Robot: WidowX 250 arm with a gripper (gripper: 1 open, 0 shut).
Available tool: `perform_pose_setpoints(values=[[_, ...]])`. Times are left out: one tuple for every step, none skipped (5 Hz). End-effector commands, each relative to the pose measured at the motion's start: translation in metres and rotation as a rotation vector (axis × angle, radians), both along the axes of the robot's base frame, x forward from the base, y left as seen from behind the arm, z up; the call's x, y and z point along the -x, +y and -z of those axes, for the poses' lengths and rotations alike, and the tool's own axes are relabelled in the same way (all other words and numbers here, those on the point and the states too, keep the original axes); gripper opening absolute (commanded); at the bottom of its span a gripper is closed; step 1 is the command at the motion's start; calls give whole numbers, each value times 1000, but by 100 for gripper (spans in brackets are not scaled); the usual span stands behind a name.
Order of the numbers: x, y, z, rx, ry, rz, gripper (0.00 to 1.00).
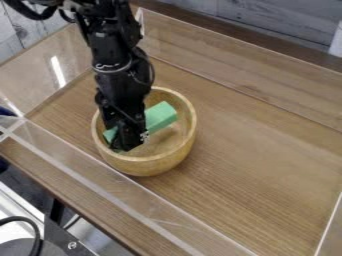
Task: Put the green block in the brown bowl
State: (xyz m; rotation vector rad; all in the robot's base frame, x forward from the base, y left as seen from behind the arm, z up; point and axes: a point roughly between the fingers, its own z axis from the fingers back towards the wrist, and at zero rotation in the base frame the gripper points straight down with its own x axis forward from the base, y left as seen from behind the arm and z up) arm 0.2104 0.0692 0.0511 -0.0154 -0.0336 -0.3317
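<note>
We see the pincer (124,135) pointing straight down into the brown bowl (181,148), its jaws pressed together on the near end of the green block (162,113). The block lies inside the bowl, tilted, with its far end leaning up toward the rim on the right side; whether its lower end rests on the bowl's floor is hidden behind the dark fingers. The bowl sits on the wooden table (254,150), near the left of the clear-walled enclosure. We judge the block to be light and rigid, with flat faces and a smooth finish, so a pinch across two opposite long faces should hold it without crushing, though a grip near one end, as here, lets the free end swing or pivot. Taking it nearer the middle would be steadier. The bowl looks thick-walled and heavy enough to stay put when nudged. With the block already within the rim, we reckon the task is nearly done: what remains is to let go and lift clear without dragging the block back out.
</note>
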Motion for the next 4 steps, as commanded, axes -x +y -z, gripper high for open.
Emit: perform_pose_setpoints(values=[[-10,2,-10,-16,-36,4,0],[-11,1,-11,-16,-34,2,0],[-12,0,-12,-15,-33,1,0],[-13,-1,-13,-15,-32,-1,0]])
